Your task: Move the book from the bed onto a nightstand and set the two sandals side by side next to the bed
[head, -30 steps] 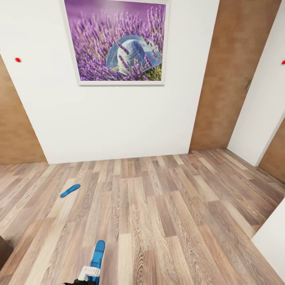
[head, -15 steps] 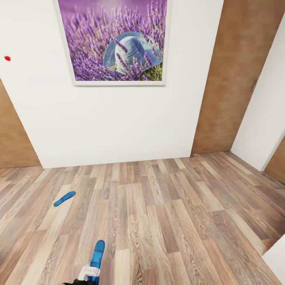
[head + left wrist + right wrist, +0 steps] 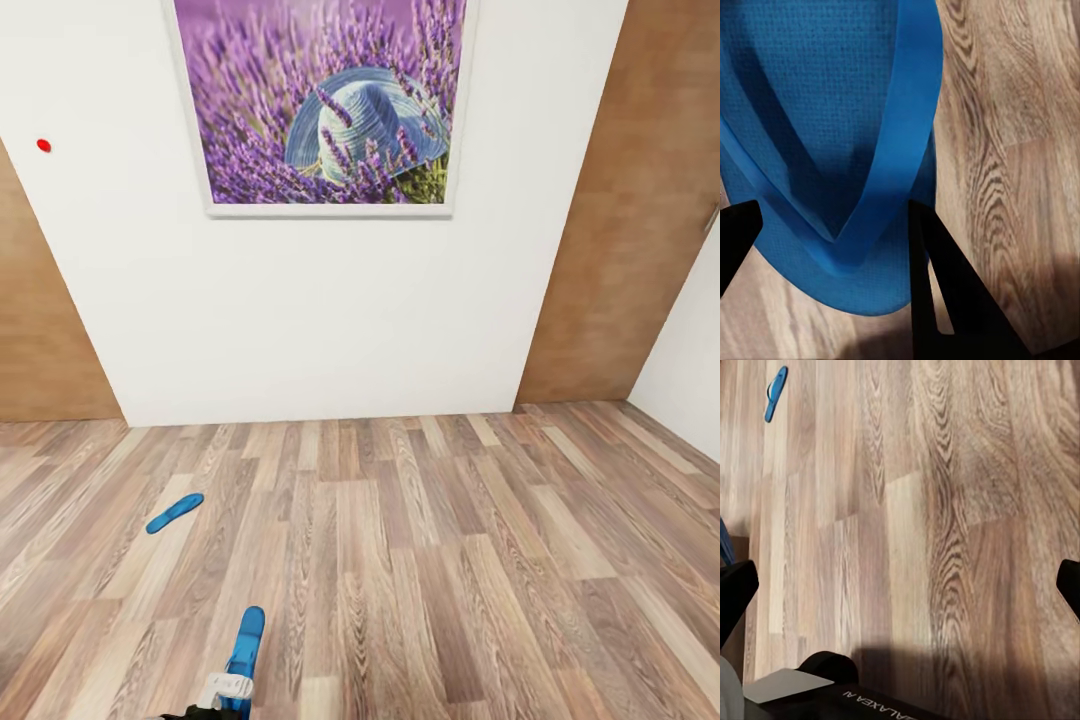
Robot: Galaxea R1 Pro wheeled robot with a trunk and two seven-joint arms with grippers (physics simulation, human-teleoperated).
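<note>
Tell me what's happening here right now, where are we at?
The left gripper holds one blue sandal, its fingers either side of the sole above the wood floor. The other sandal lies on the floor ahead to the left, near the white wall with the lavender picture. The right gripper hangs open, holding nothing.

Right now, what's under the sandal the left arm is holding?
Wood-plank floor shows beside and below the held sandal, which sits between the left jaws. The planks directly under its sole are covered. The other sandal lies flat on the floor farther off.
</note>
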